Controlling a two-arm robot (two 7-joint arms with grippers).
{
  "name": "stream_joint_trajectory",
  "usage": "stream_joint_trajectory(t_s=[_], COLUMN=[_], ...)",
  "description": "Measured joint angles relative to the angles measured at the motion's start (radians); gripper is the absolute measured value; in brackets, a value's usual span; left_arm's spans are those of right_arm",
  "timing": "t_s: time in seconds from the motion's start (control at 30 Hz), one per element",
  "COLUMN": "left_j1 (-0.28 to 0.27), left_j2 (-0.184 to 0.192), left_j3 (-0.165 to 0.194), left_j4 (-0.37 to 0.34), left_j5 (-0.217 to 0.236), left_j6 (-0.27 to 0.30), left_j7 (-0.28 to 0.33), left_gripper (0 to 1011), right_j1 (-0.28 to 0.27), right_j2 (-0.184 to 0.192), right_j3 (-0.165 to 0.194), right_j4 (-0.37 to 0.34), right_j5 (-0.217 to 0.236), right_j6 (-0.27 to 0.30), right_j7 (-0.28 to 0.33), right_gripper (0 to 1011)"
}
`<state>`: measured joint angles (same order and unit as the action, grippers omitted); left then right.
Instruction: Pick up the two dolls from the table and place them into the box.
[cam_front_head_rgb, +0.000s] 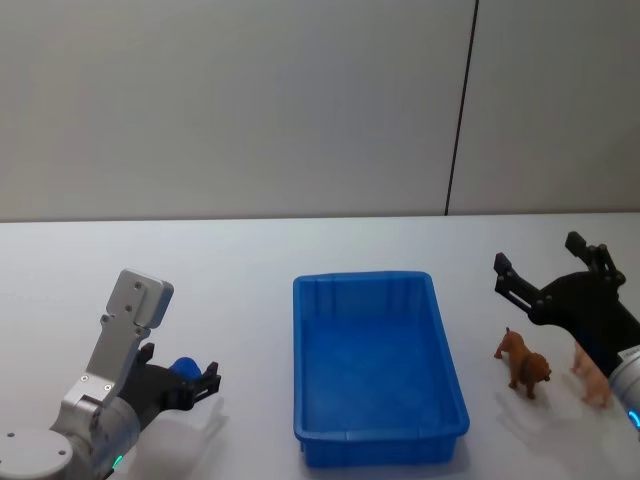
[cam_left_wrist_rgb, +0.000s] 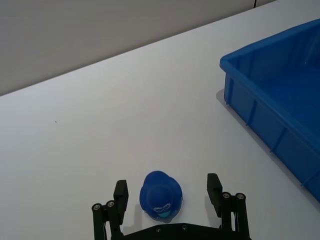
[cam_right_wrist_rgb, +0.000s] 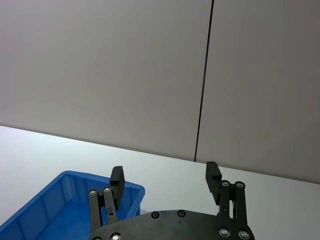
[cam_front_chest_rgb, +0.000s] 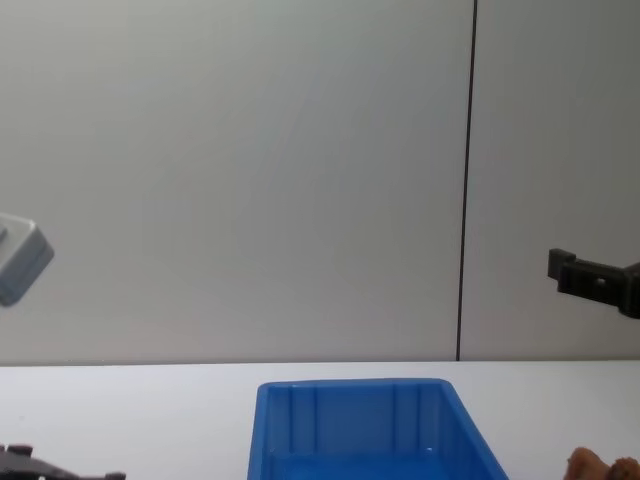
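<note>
Left gripper (cam_left_wrist_rgb: 167, 189) was low at the table (cam_front_head_rgb: 230, 300), left of the box (cam_front_head_rgb: 299, 360), fingers apart either side of the blue doll (cam_left_wrist_rgb: 161, 196), gap on both sides. Right gripper (cam_front_head_rgb: 538, 255) was raised right of the box, fingers apart, nothing held. Reddish-brown doll (cam_front_head_rgb: 526, 366) stood on the table just right of the box, with a tan toy (cam_front_head_rgb: 592, 378) farther right.

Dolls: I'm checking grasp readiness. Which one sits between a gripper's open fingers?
The blue doll, left of the box, between the fingers of the left gripper. The brown doll stands right of the box, clear of the right gripper.
</note>
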<state>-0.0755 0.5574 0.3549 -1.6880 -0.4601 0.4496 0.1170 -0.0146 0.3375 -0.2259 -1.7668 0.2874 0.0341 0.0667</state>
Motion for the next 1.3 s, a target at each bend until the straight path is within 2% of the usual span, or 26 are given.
stream_joint_trajectory(t_s=[0.33,1.03,1.3], left_j1=[-0.032,-0.078,-0.088], left_j2=[-0.032,-0.085,-0.094], left_j3=[-0.006,-0.013,-0.014], left_j4=[0.092,0.212,0.231], left_j5=[-0.027,-0.068,-0.072], left_j6=[0.011,0.006,0.002], left_j7=[-0.028,-0.021,-0.024], left_gripper=[1000,999,869], right_j1=[0.0,0.0,0.0], right_j2=[0.0,0.0,0.0], right_j3=[0.0,0.0,0.0], right_j4=[0.0,0.0,0.0], right_j5=[0.0,0.0,0.0], right_j6=[0.0,0.0,0.0], right_j7=[0.0,0.0,0.0], right_gripper=[1001,1001,1001])
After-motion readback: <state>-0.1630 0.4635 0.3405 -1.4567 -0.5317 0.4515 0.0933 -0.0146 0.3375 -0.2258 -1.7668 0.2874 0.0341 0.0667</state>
